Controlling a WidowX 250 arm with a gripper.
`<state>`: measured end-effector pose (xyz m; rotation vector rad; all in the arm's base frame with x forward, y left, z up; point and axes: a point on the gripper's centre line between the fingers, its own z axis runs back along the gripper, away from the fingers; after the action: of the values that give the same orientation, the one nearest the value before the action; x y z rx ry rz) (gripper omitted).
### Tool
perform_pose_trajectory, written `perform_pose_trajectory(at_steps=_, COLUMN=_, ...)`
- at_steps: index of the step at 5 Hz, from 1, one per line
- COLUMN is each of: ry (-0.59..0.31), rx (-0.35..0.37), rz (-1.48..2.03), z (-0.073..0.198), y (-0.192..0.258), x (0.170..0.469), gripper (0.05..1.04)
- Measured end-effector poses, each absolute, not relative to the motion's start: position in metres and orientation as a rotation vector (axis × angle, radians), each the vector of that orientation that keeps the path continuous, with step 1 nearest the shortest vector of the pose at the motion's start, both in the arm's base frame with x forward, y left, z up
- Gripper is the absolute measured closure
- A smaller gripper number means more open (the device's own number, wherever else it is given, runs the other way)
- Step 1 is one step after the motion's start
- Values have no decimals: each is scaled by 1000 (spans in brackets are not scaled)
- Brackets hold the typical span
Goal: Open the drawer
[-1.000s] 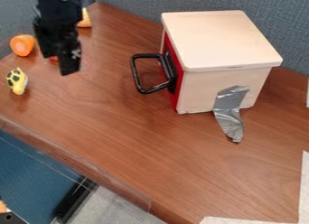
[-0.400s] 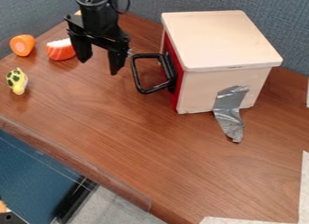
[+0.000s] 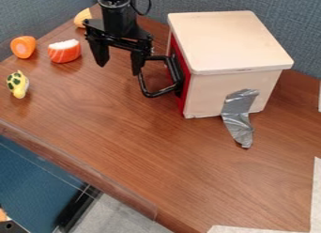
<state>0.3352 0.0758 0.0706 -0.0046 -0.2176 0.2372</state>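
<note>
Red drawer front: shut, on the wooden box's side
Black handle: juts from the drawer front
Tool: spread wide, one finger at the handle; contact unclear
Silver tape: box wall to worktop
Toy salmon sushi: near the tool

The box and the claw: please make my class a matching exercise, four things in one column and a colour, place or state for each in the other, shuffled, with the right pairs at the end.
Things
1. Claw
2. Handle
3. Drawer front
4. Tape

Descriptions
A. Silver, stuck to the side of the box
B. Red and closed
C. Open, beside the black loop
D. Black and loop-shaped

Right pairs: 1-C, 2-D, 3-B, 4-A
</note>
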Motion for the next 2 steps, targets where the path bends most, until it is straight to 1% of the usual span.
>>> perform_pose_trajectory(at_steps=2, ry=-209, rx=-19, rz=317, z=62, y=67, x=351, gripper=85)
